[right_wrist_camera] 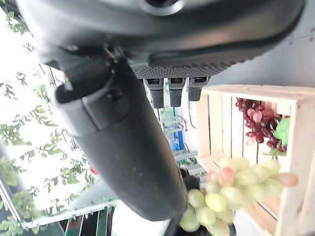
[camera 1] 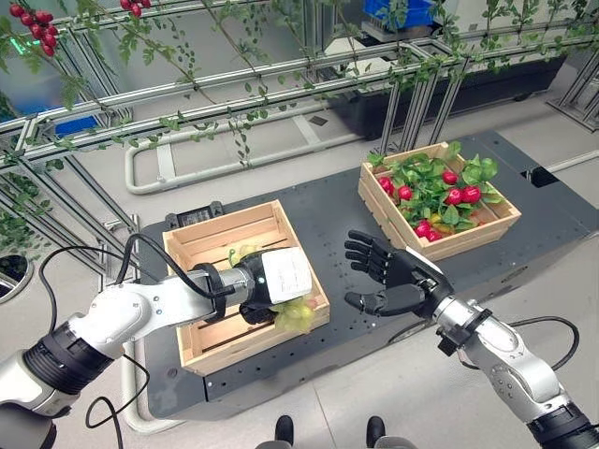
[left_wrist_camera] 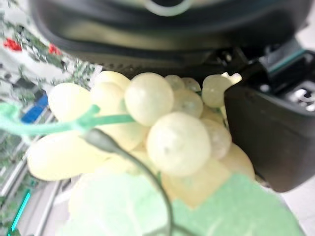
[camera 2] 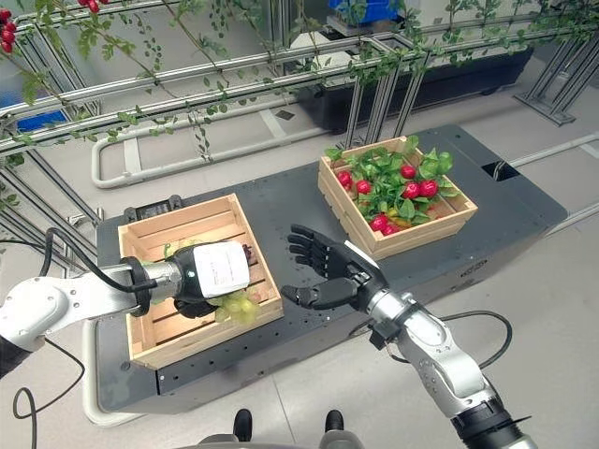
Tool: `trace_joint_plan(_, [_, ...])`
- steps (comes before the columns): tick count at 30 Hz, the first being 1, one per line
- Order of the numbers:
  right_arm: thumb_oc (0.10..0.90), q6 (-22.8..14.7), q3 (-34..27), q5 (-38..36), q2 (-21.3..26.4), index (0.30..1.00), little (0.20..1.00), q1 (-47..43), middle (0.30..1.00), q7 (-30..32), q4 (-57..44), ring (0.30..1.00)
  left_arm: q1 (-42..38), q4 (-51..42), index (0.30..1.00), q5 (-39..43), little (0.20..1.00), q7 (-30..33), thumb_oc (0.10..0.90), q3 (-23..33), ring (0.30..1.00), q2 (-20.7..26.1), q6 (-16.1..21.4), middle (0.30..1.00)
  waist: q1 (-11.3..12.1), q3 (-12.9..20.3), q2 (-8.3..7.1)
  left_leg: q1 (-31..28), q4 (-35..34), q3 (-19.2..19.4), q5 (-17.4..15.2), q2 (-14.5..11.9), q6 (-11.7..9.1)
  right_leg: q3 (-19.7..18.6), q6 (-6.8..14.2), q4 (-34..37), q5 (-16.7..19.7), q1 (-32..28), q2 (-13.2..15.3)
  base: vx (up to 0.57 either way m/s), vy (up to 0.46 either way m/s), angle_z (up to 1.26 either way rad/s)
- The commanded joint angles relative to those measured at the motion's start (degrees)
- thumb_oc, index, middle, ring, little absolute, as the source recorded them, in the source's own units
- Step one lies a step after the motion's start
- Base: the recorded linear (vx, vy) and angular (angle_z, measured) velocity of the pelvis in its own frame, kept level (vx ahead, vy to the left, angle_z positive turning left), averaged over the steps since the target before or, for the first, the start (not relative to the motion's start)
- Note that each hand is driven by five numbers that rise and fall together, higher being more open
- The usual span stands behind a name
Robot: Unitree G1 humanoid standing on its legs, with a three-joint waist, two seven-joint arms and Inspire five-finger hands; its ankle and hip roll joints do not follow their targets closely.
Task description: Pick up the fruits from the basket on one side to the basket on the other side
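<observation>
A bunch of green grapes (camera 1: 298, 316) hangs over the near right corner of the left wooden crate (camera 1: 201, 238), and my left hand (camera 1: 277, 277) is shut on it from above. Up close, the grapes (left_wrist_camera: 162, 132) press against the palm beside the thumb (left_wrist_camera: 268, 132). A dark purple grape bunch (right_wrist_camera: 256, 123) lies inside this crate. My right hand (camera 1: 393, 276) hovers open between the two crates, fingers spread, palm facing the left crate. The right crate (camera 1: 468, 238) holds red fruits (camera 1: 459, 195) among green leaves.
Both crates stand on a dark platform (camera 1: 318, 215). An aluminium frame with green vines (camera 1: 234, 94) runs behind it, with red berries (camera 1: 33, 23) hanging at the far left. A person's shoes (camera 1: 328, 430) show at the near edge.
</observation>
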State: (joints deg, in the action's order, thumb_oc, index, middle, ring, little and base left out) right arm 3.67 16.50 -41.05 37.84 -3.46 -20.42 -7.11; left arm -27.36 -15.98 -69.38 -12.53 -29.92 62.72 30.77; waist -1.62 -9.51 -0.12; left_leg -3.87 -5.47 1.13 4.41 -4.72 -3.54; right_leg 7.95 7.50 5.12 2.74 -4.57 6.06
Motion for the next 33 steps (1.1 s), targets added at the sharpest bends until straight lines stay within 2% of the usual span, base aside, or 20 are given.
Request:
trace_joint_plan(1, [0.800, -2.39, 0.23, -4.00, 2.61, 0.900, 0.900, -4.50, 0.900, -7.36, -5.83, 0.900, -3.91, -2.04, 0.300, -1.28, 0.300, 7.07, 0.400, 8.97, 0.300, 0.00, -4.47, 0.300, 0.73, 6.01, -0.71, -4.29, 0.47, 4.78, -6.91, 0.75, -0.11, 0.51, 1.95, -0.12, -0.65, -0.24, 1.19, 0.00, 0.000, 0.00])
trace_joint_plan(11, [0.800, -0.91, -0.59, -5.13, 4.79, 0.900, 0.900, -4.84, 0.900, -12.32, -6.68, 0.900, 0.31, -2.90, 0.300, -3.33, 0.300, 14.83, 0.400, 14.45, 0.300, 1.39, -5.72, 0.300, 1.35, 6.23, -1.35, -4.43, 0.47, 4.51, -6.90, 0.56, -0.25, 0.85, 1.79, -0.12, -0.71, -0.52, 1.07, 0.00, 0.000, 0.00])
trace_joint_plan(17, [0.800, -0.18, 0.93, -4.58, 2.42, 0.900, 0.900, -4.66, 0.900, -12.90, -6.82, 0.900, 1.12, -4.42, 0.300, -6.25, 0.300, 18.20, 0.400, 16.46, 0.300, -1.01, -6.10, 0.300, 1.65, 6.51, -1.42, -4.51, 0.47, 4.22, -6.93, 0.49, -0.20, 0.94, 1.72, -0.12, -0.77, -0.69, 1.12, 0.00, 0.000, 0.00])
trace_joint_plan(24, [0.800, -2.52, 3.43, -3.25, -2.27, 0.900, 0.900, -5.45, 0.900, -7.88, -6.30, 0.900, 0.44, -4.83, 0.300, -6.25, 0.300, 16.22, 0.400, 15.15, 0.300, -4.97, -3.30, 0.300, 1.77, 6.75, -1.22, -4.58, 0.47, 3.73, -7.08, 0.57, -0.16, 0.71, 1.72, -0.12, -0.89, -0.77, 1.17, 0.00, 0.000, 0.00])
trace_joint_plan(29, [0.800, -4.03, 3.50, -1.78, -3.42, 0.900, 0.900, -6.18, 0.900, -3.92, -6.94, 0.900, 0.49, -4.33, 0.300, -5.04, 0.300, 14.76, 0.400, 14.46, 0.300, -6.35, -1.10, 0.300, 1.69, 6.74, -1.01, -4.66, 0.47, 3.83, -7.13, 0.55, -0.09, 0.43, 1.74, -0.12, -0.98, -0.81, 1.20, 0.00, 0.003, -0.01])
trace_joint_plan(33, [0.800, -3.61, 3.38, -2.07, -4.32, 0.900, 0.900, -6.81, 0.900, -2.79, -7.03, 0.900, 0.08, -4.38, 0.300, -4.61, 0.300, 14.09, 0.400, 14.01, 0.300, -7.31, -0.34, 0.300, 1.67, 6.82, -1.02, -4.57, 0.47, 3.88, -7.23, 0.59, 0.03, 0.23, 1.77, -0.12, -1.08, -0.76, 1.18, 0.00, 0.000, 0.00])
